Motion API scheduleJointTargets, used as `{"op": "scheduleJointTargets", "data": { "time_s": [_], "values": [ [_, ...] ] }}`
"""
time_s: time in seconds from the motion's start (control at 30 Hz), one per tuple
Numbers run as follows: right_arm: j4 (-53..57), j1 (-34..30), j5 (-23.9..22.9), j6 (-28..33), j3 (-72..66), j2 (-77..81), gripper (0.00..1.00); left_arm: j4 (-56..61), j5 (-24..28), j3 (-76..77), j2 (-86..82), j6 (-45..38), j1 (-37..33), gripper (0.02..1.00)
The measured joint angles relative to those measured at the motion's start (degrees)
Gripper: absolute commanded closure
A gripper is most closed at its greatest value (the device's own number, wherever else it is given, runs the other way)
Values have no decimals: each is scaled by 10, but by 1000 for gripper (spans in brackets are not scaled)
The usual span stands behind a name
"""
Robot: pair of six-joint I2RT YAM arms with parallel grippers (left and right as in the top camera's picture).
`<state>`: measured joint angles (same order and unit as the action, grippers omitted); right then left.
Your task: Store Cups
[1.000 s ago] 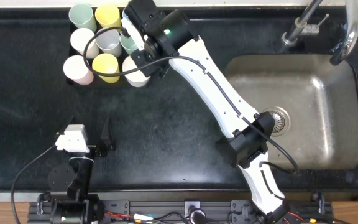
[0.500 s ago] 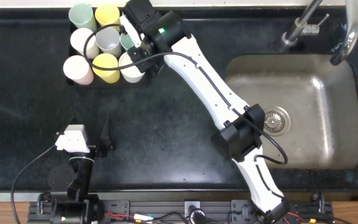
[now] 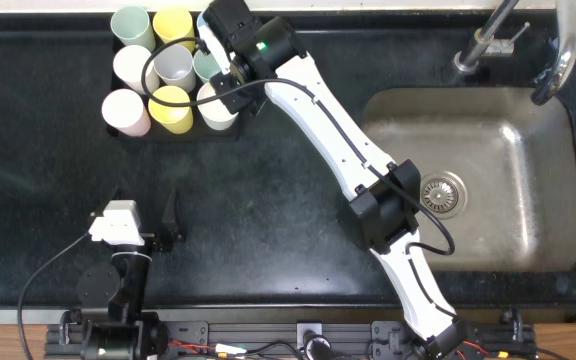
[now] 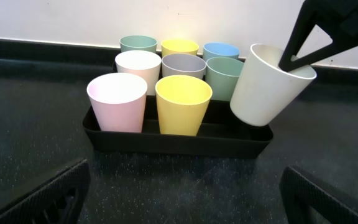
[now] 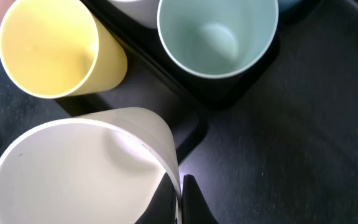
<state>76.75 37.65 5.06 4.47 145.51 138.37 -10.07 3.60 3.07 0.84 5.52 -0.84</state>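
Observation:
A black tray (image 3: 183, 135) at the counter's back left holds several upright cups, among them a pink cup (image 4: 117, 101), a yellow cup (image 4: 183, 104) and a pale green cup (image 5: 216, 34). My right gripper (image 3: 230, 88) is shut on the rim of a white cup (image 4: 269, 84). The cup hangs tilted over the tray's front right corner (image 5: 222, 93), beside the yellow cup (image 5: 48, 46). I cannot tell whether its base touches the tray. My left gripper (image 3: 146, 205) rests open low over the counter in front of the tray, with nothing between its fingers (image 4: 42, 193).
A steel sink (image 3: 478, 180) with a tap (image 3: 488, 40) takes up the right side of the worktop. The dark counter (image 3: 268, 230) stretches between the tray and the arm bases. A wall runs behind the tray (image 4: 73, 22).
The right arm has shifted a little towards the tray with the white cup, and its elbow has swung left. The left arm has not moved.

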Motion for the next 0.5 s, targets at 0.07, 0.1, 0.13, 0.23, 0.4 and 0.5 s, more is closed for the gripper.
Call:
{"op": "scheduleJointTargets", "data": {
  "time_s": [0.07, 0.1, 0.13, 0.23, 0.4, 0.5],
  "values": [
    [-8, 0, 0, 2, 0, 0, 958, 0, 0, 0, 0, 0, 0, 18],
    [-9, 0, 0, 3, 0, 0, 956, 0, 0, 0, 0, 0, 0, 18],
    [-9, 0, 0, 4, 0, 0, 956, 0, 0, 0, 0, 0, 0, 18],
    [-11, 0, 0, 7, 0, 0, 956, 0, 0, 0, 0, 0, 0, 18],
    [-12, 0, -3, 16, 0, 4, 956, 0, 0, 0, 0, 0, 0, 18],
    [-12, 0, -10, 20, 0, 12, 958, 0, 0, 0, 0, 0, 0, 18]
  ]
}}
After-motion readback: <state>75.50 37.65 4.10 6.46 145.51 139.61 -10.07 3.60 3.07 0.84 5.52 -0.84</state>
